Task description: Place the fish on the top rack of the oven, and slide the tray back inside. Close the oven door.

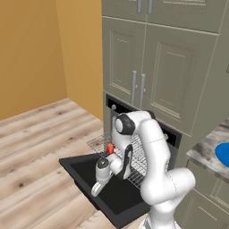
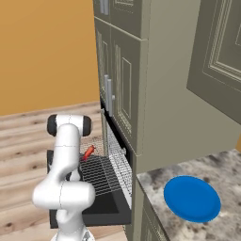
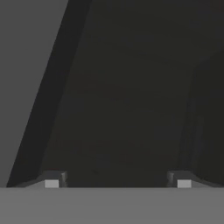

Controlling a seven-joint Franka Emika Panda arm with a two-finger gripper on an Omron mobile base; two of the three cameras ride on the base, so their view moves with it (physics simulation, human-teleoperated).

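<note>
The oven (image 1: pixel 117 106) stands open, and its door (image 1: pixel 82 172) lies flat like a black shelf above the wooden floor. The top rack (image 1: pixel 139 157), a silvery wire grid, is pulled out over the door. The small orange-red fish (image 1: pixel 109 147) rests on the rack near its front left corner; in the right base view the fish (image 2: pixel 88 152) sits at the far edge of the rack (image 2: pixel 101 175). My gripper (image 1: pixel 95 191) hangs low over the door, in front of the rack and below the fish. In the hand view the gripper (image 3: pixel 117 181) is open, its fingertips (image 3: pixel 51 180) wide apart over the dark door with nothing between them.
Olive-grey cabinet doors (image 1: pixel 147 67) with bar handles rise above the oven. To the right, a round blue plate (image 2: pixel 192 197) lies on a speckled stone counter (image 2: pixel 221 169). Wooden floor (image 1: pixel 36 147) spreads out to the left, bounded by an orange wall (image 1: pixel 31 49).
</note>
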